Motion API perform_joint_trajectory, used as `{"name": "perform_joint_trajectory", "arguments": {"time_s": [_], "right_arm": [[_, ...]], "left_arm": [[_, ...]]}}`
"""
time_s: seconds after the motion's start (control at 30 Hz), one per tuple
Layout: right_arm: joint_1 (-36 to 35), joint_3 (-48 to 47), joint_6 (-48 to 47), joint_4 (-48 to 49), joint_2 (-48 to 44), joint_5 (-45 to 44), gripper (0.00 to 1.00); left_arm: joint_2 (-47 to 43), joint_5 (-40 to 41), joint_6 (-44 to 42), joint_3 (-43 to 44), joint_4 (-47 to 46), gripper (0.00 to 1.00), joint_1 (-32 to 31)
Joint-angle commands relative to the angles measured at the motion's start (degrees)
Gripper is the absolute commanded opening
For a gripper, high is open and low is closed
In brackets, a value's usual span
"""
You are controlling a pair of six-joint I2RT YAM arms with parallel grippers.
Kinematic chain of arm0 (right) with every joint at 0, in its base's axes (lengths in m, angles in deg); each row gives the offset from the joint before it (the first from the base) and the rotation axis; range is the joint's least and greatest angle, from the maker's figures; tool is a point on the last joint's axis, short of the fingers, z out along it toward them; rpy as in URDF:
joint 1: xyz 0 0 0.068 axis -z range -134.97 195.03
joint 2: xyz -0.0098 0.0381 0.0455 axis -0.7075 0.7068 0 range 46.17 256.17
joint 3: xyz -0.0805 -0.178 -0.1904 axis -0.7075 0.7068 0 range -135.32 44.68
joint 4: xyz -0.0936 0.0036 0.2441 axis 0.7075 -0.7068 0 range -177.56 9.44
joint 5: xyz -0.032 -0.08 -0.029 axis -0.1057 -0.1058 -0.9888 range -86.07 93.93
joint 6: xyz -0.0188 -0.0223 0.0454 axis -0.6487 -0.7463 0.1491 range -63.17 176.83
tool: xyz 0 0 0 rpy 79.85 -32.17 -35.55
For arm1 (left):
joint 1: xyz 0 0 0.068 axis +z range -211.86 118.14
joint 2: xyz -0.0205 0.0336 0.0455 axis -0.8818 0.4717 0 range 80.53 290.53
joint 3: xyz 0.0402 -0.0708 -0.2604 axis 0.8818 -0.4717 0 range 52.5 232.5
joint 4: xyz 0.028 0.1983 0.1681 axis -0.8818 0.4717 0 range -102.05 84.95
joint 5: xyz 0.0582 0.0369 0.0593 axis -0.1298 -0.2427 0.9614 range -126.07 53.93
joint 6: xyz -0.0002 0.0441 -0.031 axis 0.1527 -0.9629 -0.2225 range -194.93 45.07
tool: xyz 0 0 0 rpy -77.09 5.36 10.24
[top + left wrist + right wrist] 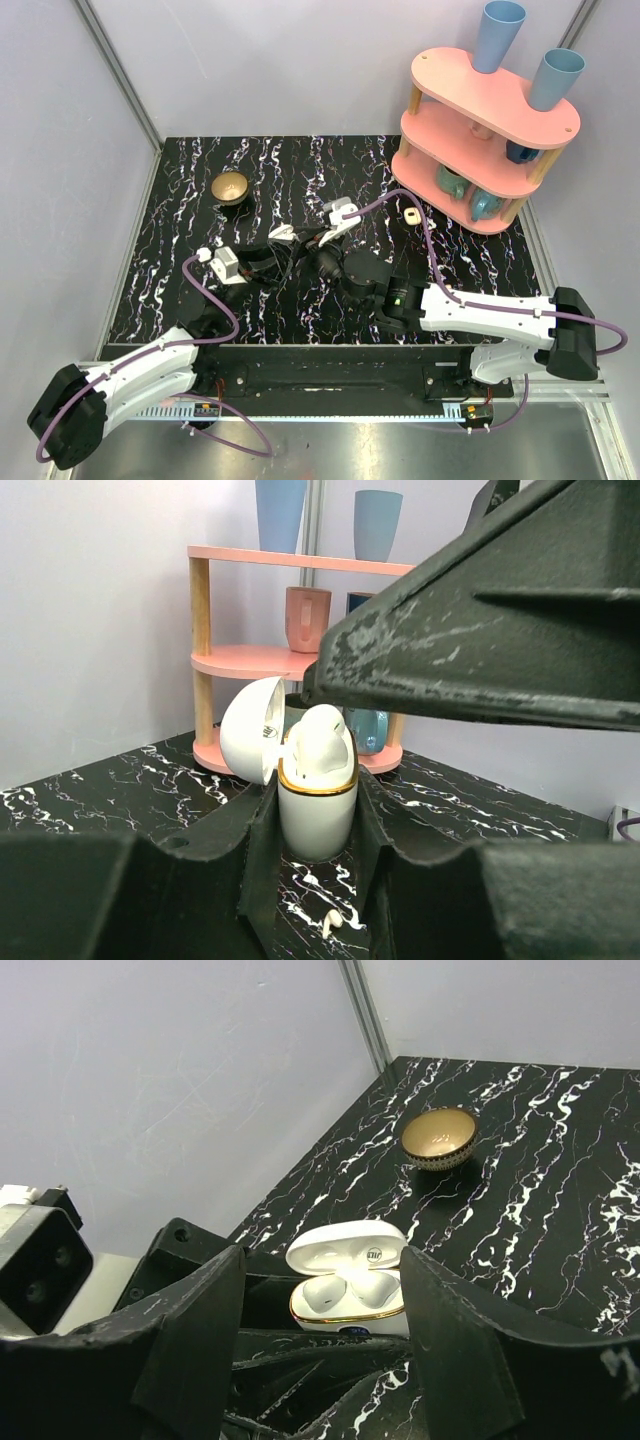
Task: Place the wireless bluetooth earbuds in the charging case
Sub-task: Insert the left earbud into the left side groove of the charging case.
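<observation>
Left gripper (pixel 318 872) was clamped on the open charging case (pixel 318 815). Right gripper (pixel 324 1340) stood open and empty astride it. One earbud (pixel 322 742) sat inside; a loose earbud (pixel 330 920) lay on the tabletop (pixel 120 790) just beside the case. Insertion judged incomplete.

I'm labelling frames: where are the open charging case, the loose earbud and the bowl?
open charging case (pixel 318 815): left wrist view, white body.
loose earbud (pixel 332 920): left wrist view, its middle.
bowl (pixel 438 1132): right wrist view, inner wall.

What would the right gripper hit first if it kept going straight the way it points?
Most likely the open charging case, which the left gripper holds straight ahead of the right gripper; the depth between them is unclear.
</observation>
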Motion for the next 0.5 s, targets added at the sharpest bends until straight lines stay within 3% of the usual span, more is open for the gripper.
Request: {"name": "perform_joint_trajectory", "arguments": {"time_s": [0.0,0.3,0.47], "right_arm": [[0.3,-2.6,-1.9,1.4,-3.6,0.9,0.71],[0.3,-0.1,-3.4,2.7,-9.7,-4.0,0.8],[0.5,-4.5,-2.4,-6.7,-8.9,-17.7,0.9]], "left_arm": [[-1.0,0.5,-0.7,2.3,-3.1,0.0,0.1],[-1.9,1.6,-1.2,3.1,-0.2,0.0,0.0],[-1.7,1.2,-0.6,4.3,1.7,0.0,0.0]]}}
